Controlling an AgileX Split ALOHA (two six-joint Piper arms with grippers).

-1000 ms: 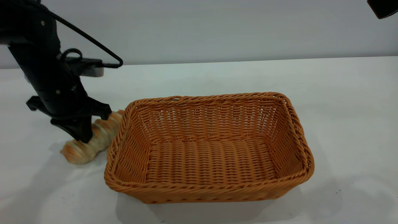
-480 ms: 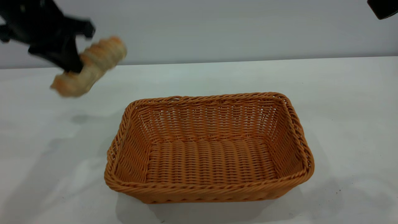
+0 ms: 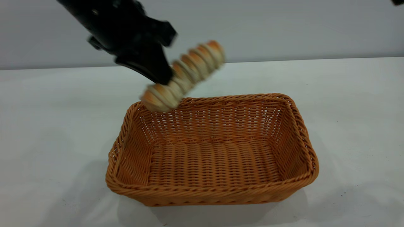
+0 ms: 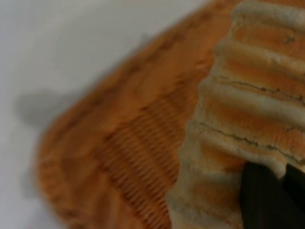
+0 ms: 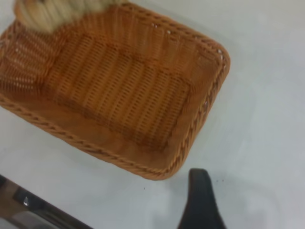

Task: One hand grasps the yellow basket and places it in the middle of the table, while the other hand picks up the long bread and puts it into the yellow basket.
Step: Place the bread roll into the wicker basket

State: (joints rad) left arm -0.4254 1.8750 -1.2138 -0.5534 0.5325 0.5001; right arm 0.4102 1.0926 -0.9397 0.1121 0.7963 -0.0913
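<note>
— Holding the bread [image 3: 184,74] in my left claw [image 3: 159,67], clamped on it near its lower half; that is where I am. The claw is up in the air, above the far left corner of the basket [image 3: 211,192].

— How does the bread sit in your grip?

— Tilted. One end points down toward the far rim of the basket, the other end points up and to the right. No part of it touches the wicker. From my left wrist I see the ridged crust [image 4: 248,119] close up, one black finger [image 4: 264,200] pressed against it, and the basket's weave [image 4: 133,152] below.

— And the basket itself?

— It stands flat on the table [image 3: 353,126], about in the middle, long side toward the outside camera. It holds nothing inside. My right wrist looks down into it [image 5: 119,90], and I see the bread's end [image 5: 47,14] over one corner there.

— What about your right claw?

— It is raised high and well apart from the basket, barely peeking in at the top right corner of the outside view [image 3: 398,2]. One dark finger [image 5: 202,202] shows over the white table beside the basket's rim. That claw is wide open.
</note>
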